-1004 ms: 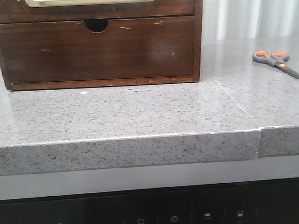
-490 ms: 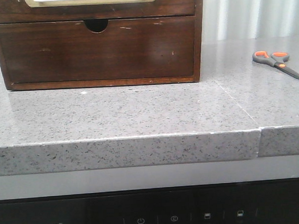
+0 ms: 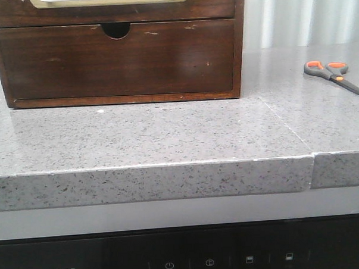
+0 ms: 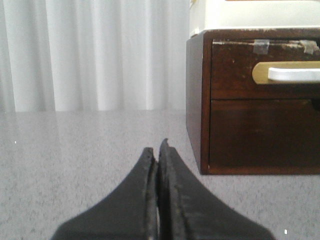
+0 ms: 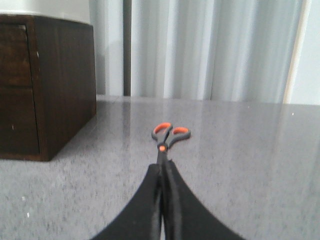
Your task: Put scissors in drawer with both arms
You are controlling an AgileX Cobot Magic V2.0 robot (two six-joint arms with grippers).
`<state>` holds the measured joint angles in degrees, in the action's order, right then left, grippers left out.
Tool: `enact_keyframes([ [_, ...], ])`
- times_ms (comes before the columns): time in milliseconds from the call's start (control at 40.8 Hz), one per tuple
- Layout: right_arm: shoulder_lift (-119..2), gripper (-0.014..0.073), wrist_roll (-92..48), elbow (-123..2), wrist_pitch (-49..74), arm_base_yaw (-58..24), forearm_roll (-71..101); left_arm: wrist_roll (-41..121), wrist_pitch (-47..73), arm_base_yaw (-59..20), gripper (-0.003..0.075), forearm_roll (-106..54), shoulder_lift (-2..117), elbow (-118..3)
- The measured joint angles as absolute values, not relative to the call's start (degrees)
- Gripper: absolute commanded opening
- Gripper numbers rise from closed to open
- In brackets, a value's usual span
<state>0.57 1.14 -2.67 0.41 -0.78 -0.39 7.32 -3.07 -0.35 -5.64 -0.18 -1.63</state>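
Nearest in each wrist view is a tool with its fingers pressed together on nothing — the left tool (image 4: 159,150) low over the grey speckled worktop (image 3: 167,135), the right tool (image 5: 164,167) likewise. Just past the right tool's tips the scissors (image 3: 333,75) lie flat on the worktop, blades toward that tool, well to the right of the wooden cabinet (image 3: 116,54). Farther back stands the cabinet, its notched lower drawer front (image 3: 115,60) shut — above it the drawer (image 4: 265,62) with the gold-framed white panel is pushed in.

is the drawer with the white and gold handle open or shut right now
Shut: in the left wrist view the drawer front sits flush with the cabinet frame.
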Motion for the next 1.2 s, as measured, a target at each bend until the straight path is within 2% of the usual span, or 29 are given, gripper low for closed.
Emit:
enact_keyframes([
  [147, 0.57, -0.0068, 1.14, -10.52, 6.5, -0.78, -0.39, 7.32, -0.4, -0.35, -0.002, -5.64, -0.18, -9.96],
  [392, -3.06, -0.0068, 1.01, -25.04, 15.43, -0.78, -0.39, 7.32, 11.27, -0.35, -0.002, -5.64, 0.41, -25.71],
  [710, -16.92, -0.0068, 1.09, -39.73, 28.39, -0.78, -0.39, 7.32, 27.76, -0.35, -0.002, -5.64, 14.53, -42.95],
  [906, -23.86, -0.0068, 1.09, -40.76, 32.45, -0.78, -0.51, 7.32, 32.39, -0.35, -0.002, -5.64, 19.99, -43.56],
  [1200, -31.82, -0.0068, 1.09, -40.76, 35.7, -0.78, -0.97, 7.32, 33.02, -0.35, -0.002, -5.64, 23.36, -39.46],
])
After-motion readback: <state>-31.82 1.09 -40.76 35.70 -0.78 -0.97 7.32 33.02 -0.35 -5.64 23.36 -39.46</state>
